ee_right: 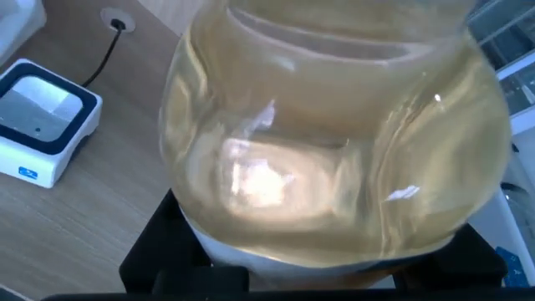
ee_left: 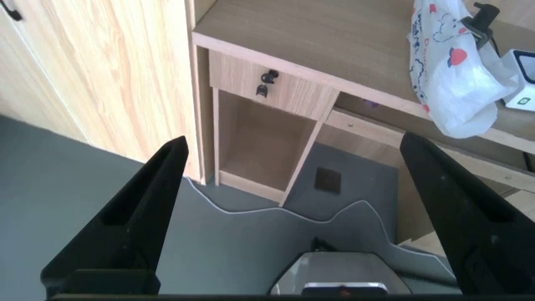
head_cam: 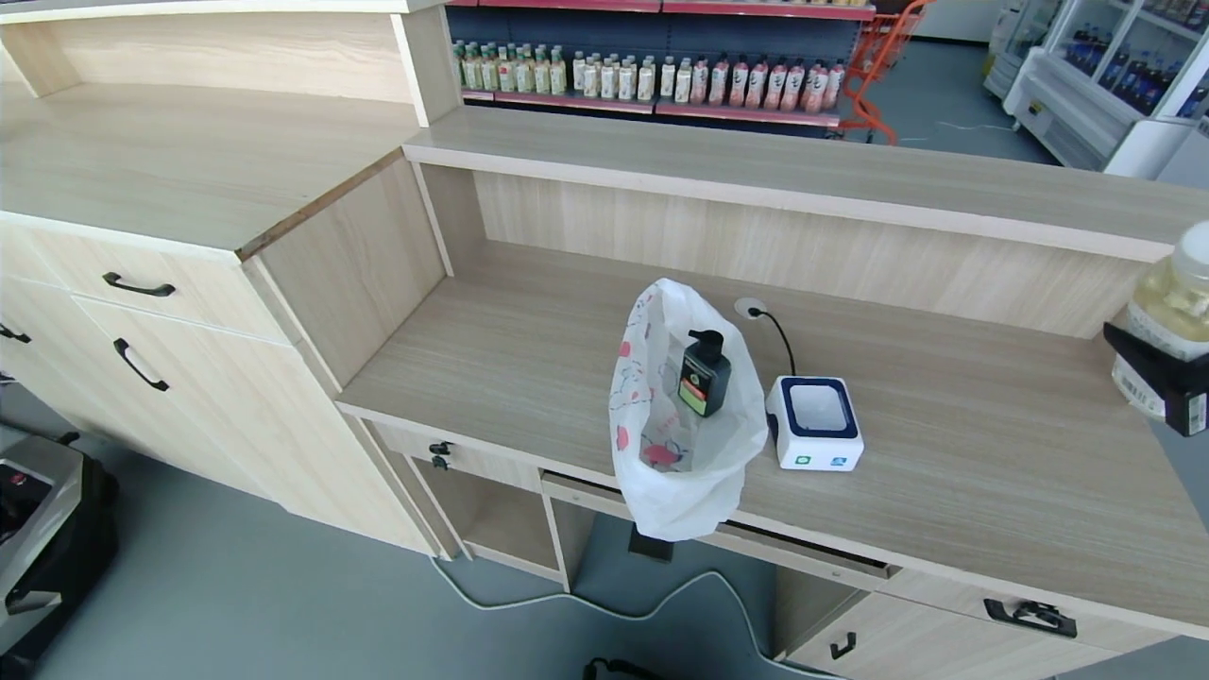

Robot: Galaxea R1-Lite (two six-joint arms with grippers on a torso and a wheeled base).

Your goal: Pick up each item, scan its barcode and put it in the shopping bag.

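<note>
Two task items on record, plus one bag and one scanner.

1. Clear bottle (head_cam: pixel 1176 293) of pale yellow liquid, white label. Location: far right of the scene, in the air at the right end of the counter (head_cam: pixel 992 453), well apart from the bag. Held by the right gripper (head_cam: pixel 1164 380), whose black fingers are closed against the bottle's lower body.
2. Black pump bottle (head_cam: pixel 705 376), red and green label. Location: inside the shopping bag, upright, leaning slightly against the bag's far-right wall.
3. Shopping bag (head_cam: pixel 631 406), white with red and pink prints, mouth open. Location: near edge of the counter, its bottom sagging over that edge.
4. Barcode scanner (head_cam: pixel 814 422), white box with dark blue frame around its window. Location: just right of the bag; a black cable (head_cam: pixel 780 336) runs from it to a grommet farther back.
5. Left gripper (ee_left: pixel 292 159): fingers spread wide, holding nothing. Location: above counter height, out of the head camera's view, facing the open cabinet niche (ee_left: pixel 259 150) beneath the counter from a distance, left of the bag.
</note>
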